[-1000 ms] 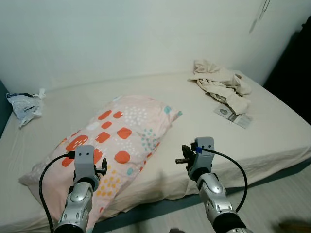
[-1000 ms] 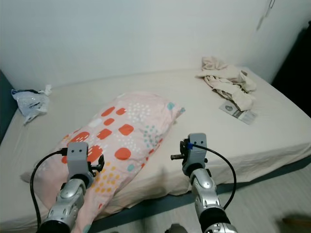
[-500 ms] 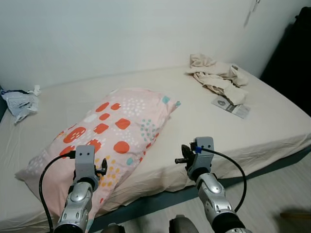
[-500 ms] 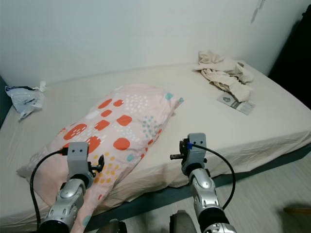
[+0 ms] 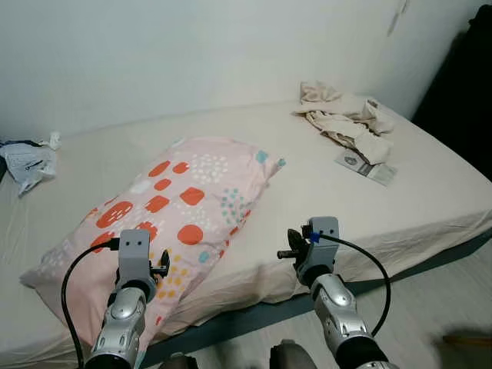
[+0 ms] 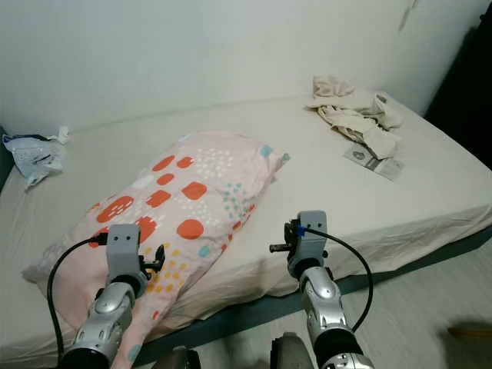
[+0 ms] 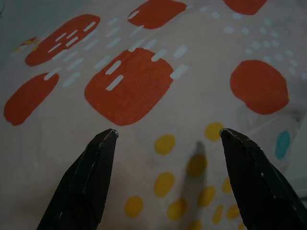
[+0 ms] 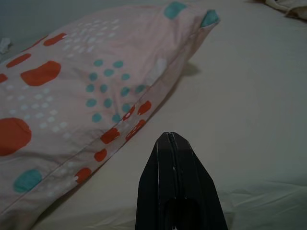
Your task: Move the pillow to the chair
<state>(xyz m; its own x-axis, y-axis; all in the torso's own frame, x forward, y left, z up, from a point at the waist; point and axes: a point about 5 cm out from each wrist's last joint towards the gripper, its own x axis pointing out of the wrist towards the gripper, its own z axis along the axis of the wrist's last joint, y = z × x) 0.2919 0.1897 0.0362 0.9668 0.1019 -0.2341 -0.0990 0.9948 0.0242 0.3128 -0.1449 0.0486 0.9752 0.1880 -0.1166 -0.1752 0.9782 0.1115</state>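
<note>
- The pillow [image 5: 165, 219] lies on the bed [image 5: 323, 200], near the front edge.
- It looks soft, light and floppy; I would pinch a corner or the long side.
- Its long axis runs diagonally, from the near left to the far right.
- The left gripper [image 7: 163, 179] hovers over it with jaws released; the right gripper [image 8: 180, 184] has jaws clenched, empty.

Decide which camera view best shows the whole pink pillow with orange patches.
The left eye view: the pink pillow with orange patches lies whole on the bed. The right eye view matches it; both wrist views show close parts of its cover.
</note>
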